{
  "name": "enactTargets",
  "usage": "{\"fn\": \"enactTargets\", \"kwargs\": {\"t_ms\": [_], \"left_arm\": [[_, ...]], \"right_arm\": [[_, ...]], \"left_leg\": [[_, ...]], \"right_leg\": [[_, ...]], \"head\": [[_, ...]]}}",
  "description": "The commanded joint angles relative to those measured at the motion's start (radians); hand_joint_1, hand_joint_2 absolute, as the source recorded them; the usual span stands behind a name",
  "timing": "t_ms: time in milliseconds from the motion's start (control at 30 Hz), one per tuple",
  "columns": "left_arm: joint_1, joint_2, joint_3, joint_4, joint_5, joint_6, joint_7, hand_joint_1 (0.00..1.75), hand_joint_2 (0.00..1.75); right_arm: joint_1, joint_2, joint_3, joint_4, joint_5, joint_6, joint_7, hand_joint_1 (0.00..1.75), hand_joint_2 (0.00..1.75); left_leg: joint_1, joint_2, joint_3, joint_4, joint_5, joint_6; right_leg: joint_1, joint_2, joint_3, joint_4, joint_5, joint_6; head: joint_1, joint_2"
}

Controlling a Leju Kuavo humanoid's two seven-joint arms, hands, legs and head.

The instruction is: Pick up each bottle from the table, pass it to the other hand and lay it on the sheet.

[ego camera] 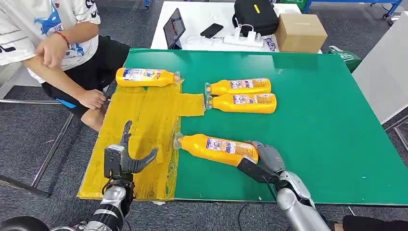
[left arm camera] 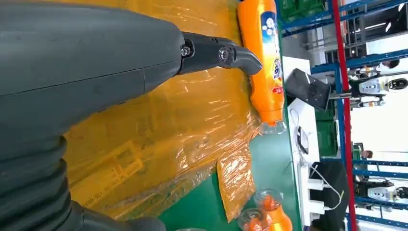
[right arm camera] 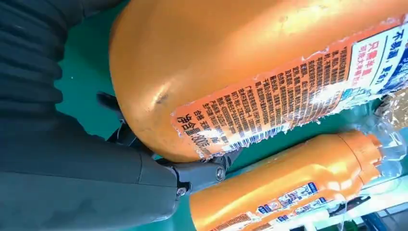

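Right hand [ego camera: 267, 158]: I see it wrapped around the base of the near bottle [ego camera: 217, 149], thumb under and fingers over the butt end. The right wrist view shows the bottle's body pressed close against the palm. Whether the bottle is already off the table [ego camera: 312, 120] I cannot tell; in the head view it looks level and may be resting on the green surface. I log it as gripped.

Left hand [ego camera: 126, 155]: empty, fingers spread and raised, hovering over the near part of the yellow sheet [ego camera: 144, 125]. The left wrist view confirms nothing between thumb and fingers.

Step in hand, my reading: pick-up of the near bottle, before the pass. Next move calls for a lift, then carrying the bottle cap-first toward the left hand, which must close around the neck or mid-body before the right lets go.

Other bottles: one bottle on the sheet [ego camera: 146, 77] lies at the sheet's far edge; a pair of bottles [ego camera: 242, 95] lies side by side, touching, on bare table just beyond the sheet's tab.

Room: the near bottle's cap is just at the sheet's right edge. The sheet's middle is open for laying down. A seated person [ego camera: 57, 53] is close to the table's left side; the person's hand [ego camera: 92, 99] is near the sheet's edge, so I would keep the left arm's swing inboard.
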Motion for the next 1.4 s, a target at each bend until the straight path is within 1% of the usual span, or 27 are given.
{"fn": "enactTargets", "kwargs": {"t_ms": [33, 67, 100, 400, 467, 500, 533, 600, 700, 800, 867, 900, 1000, 1100, 1167, 1233, 1300, 1333, 1400], "left_arm": [[-0.022, -0.002, 0.012, 0.051, 0.037, 0.0, -0.005, 0.0, 1.75], [-0.014, -0.004, 0.021, 0.04, 0.055, 0.006, -0.007, 0.0, 1.75], [-0.008, -0.009, 0.031, 0.031, 0.074, 0.005, -0.004, 0.0, 1.75], [-0.003, -0.009, 0.029, 0.026, 0.076, 0.003, -0.003, 0.0, 1.75], [0.003, -0.012, 0.036, 0.014, 0.102, -0.004, 0.0, 0.0, 1.75], [0.008, -0.014, 0.04, 0.005, 0.119, -0.006, 0.003, 0.0, 1.75], [0.012, -0.015, 0.041, -0.001, 0.126, -0.007, 0.005, 0.0, 1.75], [0.022, -0.02, 0.05, -0.024, 0.17, -0.018, 0.016, 0.0, 1.75], [0.047, -0.018, 0.025, -0.071, 0.256, -0.104, 0.058, 0.0, 1.75], [0.095, -0.018, -0.026, -0.142, 0.403, -0.288, 0.145, 0.0, 1.75], [0.14, -0.007, -0.089, -0.212, 0.498, -0.398, 0.186, 0.0, 1.75], [0.158, 0.0, -0.115, -0.241, 0.558, -0.459, 0.219, 0.0, 1.75], [0.193, 0.018, -0.189, -0.308, 0.616, -0.52, 0.239, 0.0, 1.75], [0.197, 0.022, -0.205, -0.32, 0.624, -0.528, 0.243, 0.0, 1.75], [0.205, 0.034, -0.239, -0.335, 0.657, -0.581, 0.246, 0.0, 1.75], [0.213, 0.037, -0.261, -0.347, 0.669, -0.605, 0.249, 0.0, 1.75], [0.223, 0.042, -0.284, -0.363, 0.69, -0.634, 0.247, 0.0, 1.75], [0.225, 0.042, -0.29, -0.368, 0.692, -0.638, 0.247, 0.0, 1.75], [0.226, 0.042, -0.298, -0.377, 0.695, -0.646, 0.242, 0.0, 1.75]], "right_arm": [[0.063, 0.14, -0.118, -0.121, -0.078, -0.141, -0.134, 1.75, 1.75], [0.077, 0.17, -0.137, -0.157, -0.098, -0.195, -0.151, 1.75, 1.75], [0.09, 0.193, -0.155, -0.187, -0.13, -0.225, -0.169, 1.75, 1.75], [0.096, 0.191, -0.153, -0.199, -0.129, -0.225, -0.169, 1.75, 1.75], [0.107, 0.219, -0.184, -0.219, -0.167, -0.27, -0.208, 1.75, 1.75], [0.119, 0.235, -0.196, -0.24, -0.184, -0.288, -0.224, 1.75, 1.75], [0.129, 0.24, -0.194, -0.256, -0.181, -0.297, -0.227, 1.75, 1.75], [0.158, 0.278, -0.216, -0.307, -0.197, -0.371, -0.269, 1.75, 1.75], [0.181, 0.293, -0.211, -0.335, -0.219, -0.404, -0.289, 1.75, 1.75], [0.192, 0.295, -0.191, -0.308, -0.232, -0.391, -0.312, 1.75, 1.75], [0.197, 0.301, -0.168, -0.268, -0.227, -0.375, -0.337, 1.75, 1.75], [0.197, 0.306, -0.157, -0.248, -0.229, -0.371, -0.35, 1.75, 1.75], [0.195, 0.313, -0.109, -0.206, -0.229, -0.371, -0.357, 1.75, 1.75], [0.188, 0.311, -0.091, -0.179, -0.227, -0.371, -0.357, 1.75, 1.75], [0.182, 0.313, -0.067, -0.148, -0.232, -0.351, -0.357, 1.75, 1.75], [0.181, 0.319, -0.044, -0.138, -0.239, -0.347, -0.357, 1.75, 1.75], [0.171, 0.325, -0.013, -0.089, -0.239, -0.337, -0.357, 1.75, 1.75], [0.169, 0.327, -0.002, -0.074, -0.233, -0.342, -0.357, 1.75, 1.75], [0.164, 0.332, 0.01, -0.052, -0.242, -0.333, -0.357, 1.75, 1.75]], "left_leg": [[0.001, 0.001, 0.003, 0.0, -0.001, -0.001], [0.001, 0.001, 0.002, 0.0, -0.001, -0.001], [0.001, 0.002, 0.003, 0.0, -0.002, -0.002], [0.001, 0.0, 0.0, 0.0, -0.001, -0.001], [0.002, 0.001, 0.003, 0.001, -0.002, -0.001], [0.0, 0.0, 0.0, 0.0, 0.0, -0.001], [0.001, 0.001, 0.002, 0.0, -0.002, -0.001], [0.0, 0.0, 0.0, 0.0, -0.001, -0.001], [0.0, 0.0, 0.001, 0.0, -0.001, -0.001], [0.001, 0.001, 0.003, 0.0, -0.002, -0.001], [0.001, 0.001, 0.001, -0.001, -0.001, -0.001], [0.002, 0.002, 0.005, 0.0, -0.003, -0.001], [0.002, 0.004, 0.005, 0.0, -0.004, -0.002], [0.002, 0.005, 0.004, -0.001, -0.004, -0.002], [0.002, 0.004, 0.003, -0.001, -0.003, -0.002], [0.002, 0.002, 0.004, -0.001, -0.003, -0.002], [0.002, 0.003, 0.004, -0.001, -0.003, -0.002], [0.001, 0.004, 0.001, -0.001, -0.002, -0.002], [0.002, 0.004, 0.005, -0.001, -0.004, -0.002]], "right_leg": [[0.001, -0.001, 0.003, 0.0, -0.001, -0.002], [0.001, 0.0, 0.001, 0.0, 0.0, -0.002], [0.001, 0.001, 0.003, 0.0, -0.001, -0.002], [0.001, 0.0, 0.0, 0.0, -0.001, -0.001], [0.002, 0.0, 0.003, 0.0, -0.002, -0.002], [0.0, 0.0, 0.0, 0.0, -0.001, -0.001], [0.001, 0.0, 0.003, 0.0, -0.002, -0.002], [0.0, -0.001, 0.0, 0.0, -0.001, -0.002], [0.0, 0.0, 0.0, 0.0, -0.002, -0.002], [0.001, 0.0, 0.002, 0.0, -0.002, -0.002], [0.001, 0.0, 0.0, 0.0, -0.001, -0.001], [0.002, 0.0, 0.004, -0.001, -0.002, -0.003], [0.003, 0.002, 0.004, -0.001, -0.003, -0.003], [0.002, 0.003, 0.003, -0.001, -0.002, -0.003], [0.002, 0.002, 0.003, -0.001, -0.002, -0.003], [0.002, 0.0, 0.004, -0.002, -0.002, -0.003], [0.002, 0.002, 0.004, -0.002, -0.002, -0.003], [0.002, 0.003, 0.001, -0.001, -0.001, -0.002], [0.003, 0.002, 0.004, -0.002, -0.002, -0.003]], "head": [[0.0, 0.0], [0.0, 0.0], [0.0, 0.0], [0.0, 0.0], [0.0, 0.0], [0.0, 0.0], [0.0, 0.0], [0.0, 0.0], [0.0, 0.0], [0.0, 0.0], [0.0, 0.0], [0.0, 0.0], [0.0, 0.0], [0.0, 0.0], [0.0, 0.0], [0.0, 0.0], [0.0, 0.0], [0.0, 0.0], [0.0, 0.0]]}}
